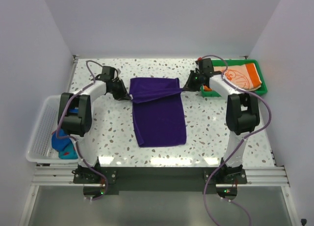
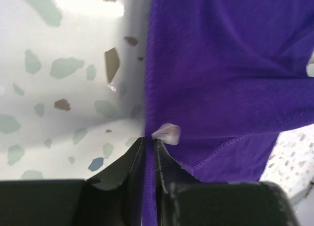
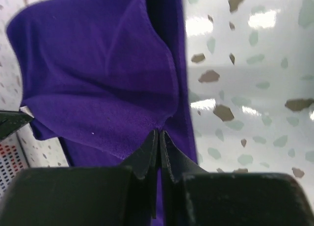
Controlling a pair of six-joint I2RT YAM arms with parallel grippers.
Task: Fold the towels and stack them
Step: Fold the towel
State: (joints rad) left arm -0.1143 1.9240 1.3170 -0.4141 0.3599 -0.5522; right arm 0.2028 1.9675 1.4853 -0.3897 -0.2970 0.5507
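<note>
Dark purple cloth towel (image 1: 159, 118) spread mid speckled white table (image 1: 211, 138), far end lifted and bunched into a wider band. Pinched at its far corners: left fingers (image 2: 128, 160) clamped on one, right fingers (image 3: 146, 155) clamped on the other. Probably mid-fold, so: pull both corners toward the near edge together, level, cloth taut, then line up edges before letting go.

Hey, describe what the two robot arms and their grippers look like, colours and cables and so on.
Both the left arm and right arm mix white tube sections with chunky black joint housings. A lilac cable runs along each one. The left gripper and right gripper have matte black fingers tapering to thin tips.
</note>
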